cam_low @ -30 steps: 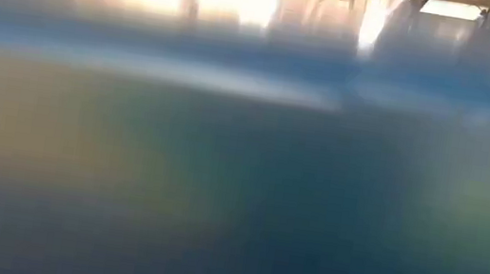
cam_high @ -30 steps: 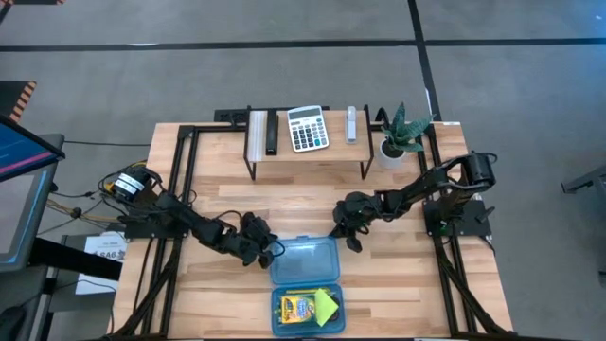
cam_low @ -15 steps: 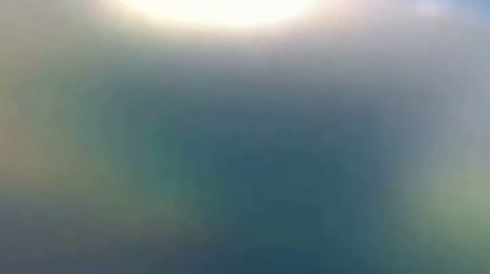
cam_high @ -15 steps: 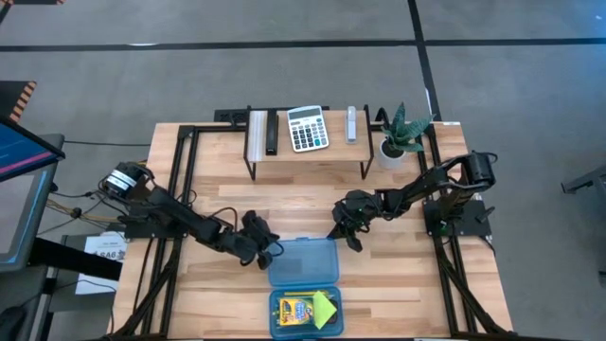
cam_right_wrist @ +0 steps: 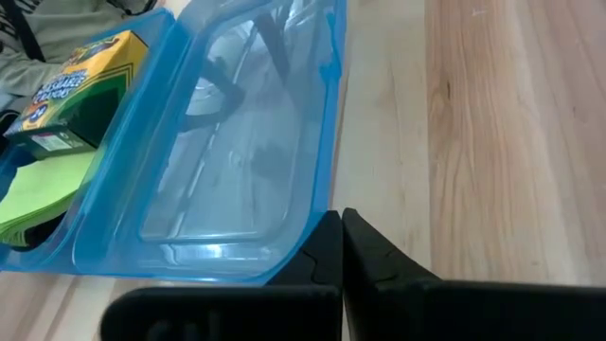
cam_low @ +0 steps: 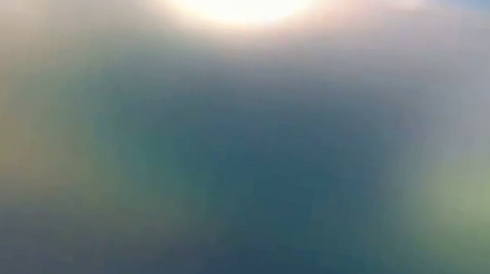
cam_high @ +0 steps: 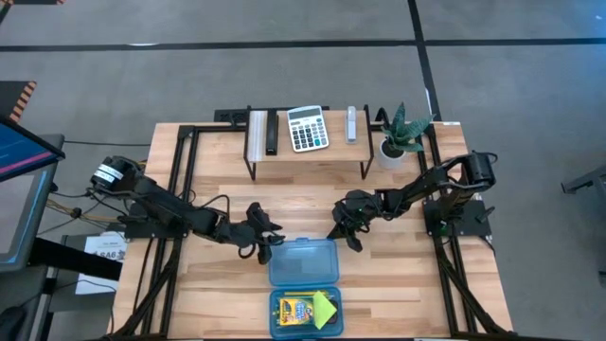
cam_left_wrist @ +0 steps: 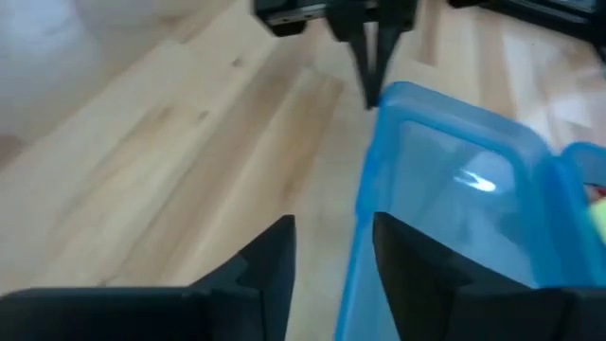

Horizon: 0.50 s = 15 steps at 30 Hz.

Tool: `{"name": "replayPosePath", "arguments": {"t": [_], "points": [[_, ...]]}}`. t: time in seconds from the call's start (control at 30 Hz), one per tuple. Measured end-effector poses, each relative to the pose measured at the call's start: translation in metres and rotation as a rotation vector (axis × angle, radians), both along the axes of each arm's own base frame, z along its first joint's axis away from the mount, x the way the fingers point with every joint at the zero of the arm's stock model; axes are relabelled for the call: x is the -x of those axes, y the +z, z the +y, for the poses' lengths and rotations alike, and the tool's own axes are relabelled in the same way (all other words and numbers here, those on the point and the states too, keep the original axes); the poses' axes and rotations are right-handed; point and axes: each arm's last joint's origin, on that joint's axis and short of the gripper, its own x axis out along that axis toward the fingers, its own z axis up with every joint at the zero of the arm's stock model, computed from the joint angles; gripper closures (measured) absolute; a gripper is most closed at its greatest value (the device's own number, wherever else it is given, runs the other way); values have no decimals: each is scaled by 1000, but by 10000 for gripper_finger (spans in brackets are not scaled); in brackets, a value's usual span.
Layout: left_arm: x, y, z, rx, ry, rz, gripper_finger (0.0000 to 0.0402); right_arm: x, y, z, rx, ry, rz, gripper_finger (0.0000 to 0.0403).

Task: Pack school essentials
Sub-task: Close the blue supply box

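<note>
A clear blue pencil case lies open near the table's near edge. Its lid lies flat on the wood, and its base holds the yellow crayon box and the lime-green sticky-note pad. My left gripper is open at the lid's left edge, one finger on each side of it. My right gripper is shut at the lid's far right corner. A yellow pencil shows along the base's far side; eraser, scissors and pen are out of view. The low view is a blur. My left gripper stands astride the lid's left edge, slanting down from the table's left; whether a finger touches it, I cannot tell. My right gripper's shut fingertips meet the lid's far right corner, slanting down from the table's right. The lid lies flat.
A low black rack at the far edge carries the white-grey calculator and black and grey bars. A potted plant stands right of it. Bare wood lies between the rack and the case.
My left gripper has moved a little toward the far edge and the right, along the lid's left edge, its arm swinging at the base. My right gripper has kept still. The low view has lost its blue band and gone fully blurred.
</note>
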Motion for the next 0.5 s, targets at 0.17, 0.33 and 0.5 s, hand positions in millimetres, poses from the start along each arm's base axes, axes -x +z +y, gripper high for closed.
{"name": "replayPosePath", "arguments": {"t": [0.17, 0.33, 0.5], "points": [[-10, 7, -4, 41, -110, 17, 251, 0, 0, 0, 1, 0, 0, 395], [-22, 5, -7, 25, -131, 135, 236, 0, 0, 0, 2, 1, -1, 395], [-35, -6, 1, 35, -79, 260, 209, 0, 0, 0, 2, 1, 2, 395]]}}
